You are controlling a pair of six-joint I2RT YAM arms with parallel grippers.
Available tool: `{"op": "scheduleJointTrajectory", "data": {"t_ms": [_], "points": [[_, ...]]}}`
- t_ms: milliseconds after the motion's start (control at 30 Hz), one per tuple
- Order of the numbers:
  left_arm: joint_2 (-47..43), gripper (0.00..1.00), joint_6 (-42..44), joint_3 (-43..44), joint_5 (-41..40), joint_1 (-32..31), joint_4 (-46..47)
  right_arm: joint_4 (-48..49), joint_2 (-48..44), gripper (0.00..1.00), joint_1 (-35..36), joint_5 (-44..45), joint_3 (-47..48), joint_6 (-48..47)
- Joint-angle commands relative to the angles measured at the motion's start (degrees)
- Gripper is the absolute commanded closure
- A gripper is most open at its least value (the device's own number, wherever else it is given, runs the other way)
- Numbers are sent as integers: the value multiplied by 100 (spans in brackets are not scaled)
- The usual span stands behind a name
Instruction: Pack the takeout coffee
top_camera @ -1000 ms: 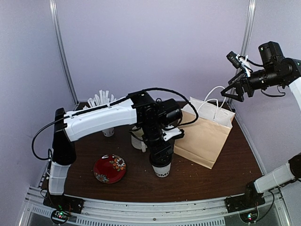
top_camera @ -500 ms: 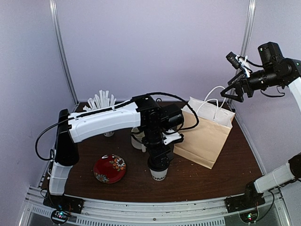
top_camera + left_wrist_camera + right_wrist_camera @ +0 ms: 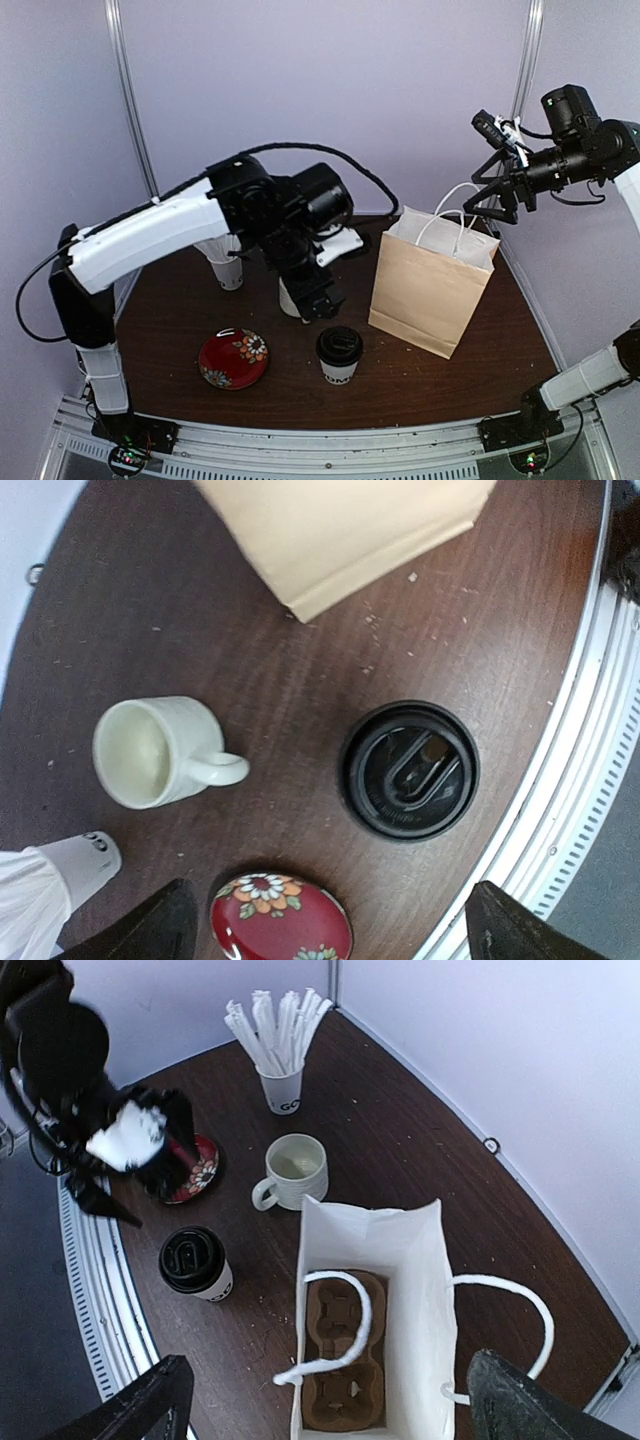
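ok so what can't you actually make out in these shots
Coffee cup lettering: top view, too small to read; the left wrist view shows only its lid.
Mug: top view, mostly behind the left arm.
Red dish: left wrist view, cut by the bottom edge.
Cup carrier: top view, hidden by the walls of the bag.

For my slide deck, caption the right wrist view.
Lidded takeout coffee stands beside an open paper bag holding a cardboard cup carrier.

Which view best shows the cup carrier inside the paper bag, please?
The right wrist view: it looks down into the bag at the carrier. The top external and left wrist views don't show the carrier.
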Motion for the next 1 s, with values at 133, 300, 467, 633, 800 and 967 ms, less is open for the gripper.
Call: {"op": "scheduleJointTrajectory", "data": {"t_ms": [133, 300, 467, 633, 800, 967], "points": [[-1935, 2, -963, -1597, -586, 1520, 1354, -350, 370, 1, 1934, -3, 335, -454], [-2731, 2, -921, -2382, -1178, 1575, 2267, 55, 1033, 0, 3006, 647, -234, -185], [-3205, 2, -1116, -2598, -2271, 1619, 2248, 445, 1670, 0, 3723, 1508, -589, -293], [-3681, 2, -1379, -2827, -2393, 1810, 2213, 628, 2243, 1, 4034, 1850, -645, -404], [-4069, 2, -1400, -3129, -2308, 1892, 2238, 718, 2751, 1, 4328, 2192, -666, -374], [-4196, 2, -1448, -3243, -2366, 1954, 2080, 692, 3134, 1, 4423, 2227, -508, -175]]}}
